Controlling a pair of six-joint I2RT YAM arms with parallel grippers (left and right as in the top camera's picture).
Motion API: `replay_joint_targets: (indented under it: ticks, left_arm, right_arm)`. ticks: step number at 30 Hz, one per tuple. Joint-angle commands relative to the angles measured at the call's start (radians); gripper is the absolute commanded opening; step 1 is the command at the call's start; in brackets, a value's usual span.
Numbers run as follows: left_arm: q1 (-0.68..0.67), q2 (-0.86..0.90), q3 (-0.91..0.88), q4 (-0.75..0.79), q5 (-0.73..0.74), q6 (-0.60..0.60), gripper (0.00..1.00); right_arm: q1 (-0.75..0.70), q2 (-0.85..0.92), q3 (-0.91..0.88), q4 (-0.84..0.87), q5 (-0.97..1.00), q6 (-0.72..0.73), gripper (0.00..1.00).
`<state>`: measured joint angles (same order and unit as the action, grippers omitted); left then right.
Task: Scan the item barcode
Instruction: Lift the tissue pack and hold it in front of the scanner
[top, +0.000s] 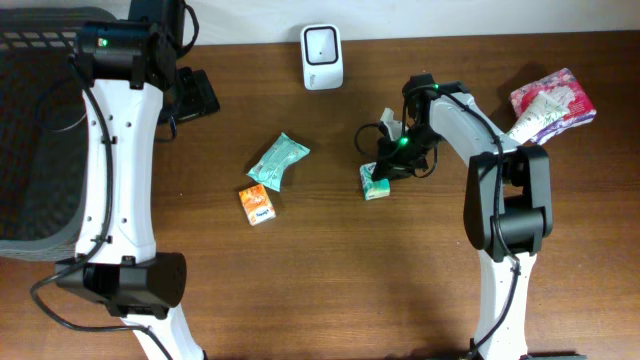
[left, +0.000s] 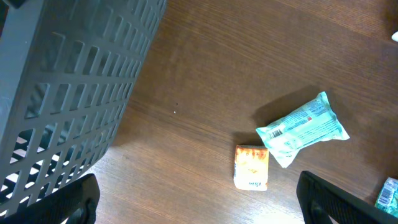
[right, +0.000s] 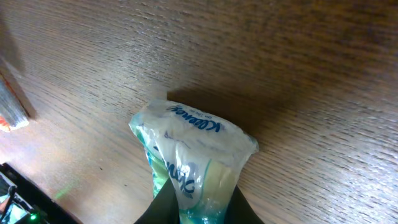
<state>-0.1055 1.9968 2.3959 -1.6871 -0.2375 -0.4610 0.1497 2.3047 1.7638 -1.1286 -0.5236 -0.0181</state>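
right pincer (right: 196, 210) clamped on the near end of a small tissue pack (right: 189, 146), dark fingers (right: 163, 208) squeezing the film from both sides. the pack is soft and wrapped in clear, crinkled plastic. it is white up top w/ blue script lettering across the far end, and tinted green and teal lower down toward the grip. which face carries the barcode can't be told.

from overhead the pack (top: 375, 183) sits right of centre on the bench (top: 330, 270) w/ the right pincer (top: 388, 160) directly over it. whether it rests on the wood or hangs just clear can't be told.

a white scanner (top: 322, 55) stands at the bench's far edge, well apart from the pack.

left pincer (left: 196, 193) gapes wide, holding nothing, fingers (left: 68, 202) spread to the corners of its wrist view. it hangs above the bench just beside a dark mesh basket (left: 62, 93).

btwn basket and pack lie a teal packet (left: 303, 129) and, near it, a small orange box (left: 251, 167). a pink floral pack (top: 552, 102) lies at the far right.
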Motion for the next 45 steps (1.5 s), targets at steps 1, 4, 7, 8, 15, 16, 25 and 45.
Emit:
replay_joint_targets:
  ticks: [1, 4, 7, 8, 15, 16, 25, 45]
  left_arm:
    - [-0.003, -0.027, 0.011, -0.001, -0.01, -0.001, 0.99]
    - [-0.003, -0.027, 0.011, -0.001, -0.011, -0.001, 0.99]
    - [-0.003, -0.027, 0.011, -0.001, -0.011, -0.001, 0.99]
    - [-0.003, -0.027, 0.011, -0.001, -0.011, -0.001, 0.99]
    - [-0.003, -0.027, 0.011, -0.001, -0.011, -0.001, 0.99]
    - [-0.003, -0.027, 0.011, -0.001, -0.011, -0.001, 0.99]
    - [-0.003, -0.027, 0.011, -0.001, -0.01, -0.001, 0.99]
    - [-0.003, -0.027, 0.011, -0.001, -0.011, -0.001, 0.99]
  right_arm:
    - [0.006, -0.008, -0.019, -0.008, -0.066, 0.008, 0.09]
    - [0.0, -0.01, 0.038, -0.076, -0.41, -0.083, 0.04]
    - [-0.023, -0.01, 0.133, -0.164, -0.677, -0.192, 0.04]
    - [-0.026, -0.01, 0.148, -0.199, -0.729, -0.253, 0.04]
    - [-0.027, -0.01, 0.325, -0.218, -0.861, -0.421, 0.04]
    - [-0.027, -0.01, 0.372, -0.218, -0.861, -0.45, 0.04]
    - [-0.027, -0.01, 0.465, -0.223, -0.802, -0.463, 0.04]
    - [0.245, 0.022, 0.462, 0.558, 0.799, -0.311, 0.04]
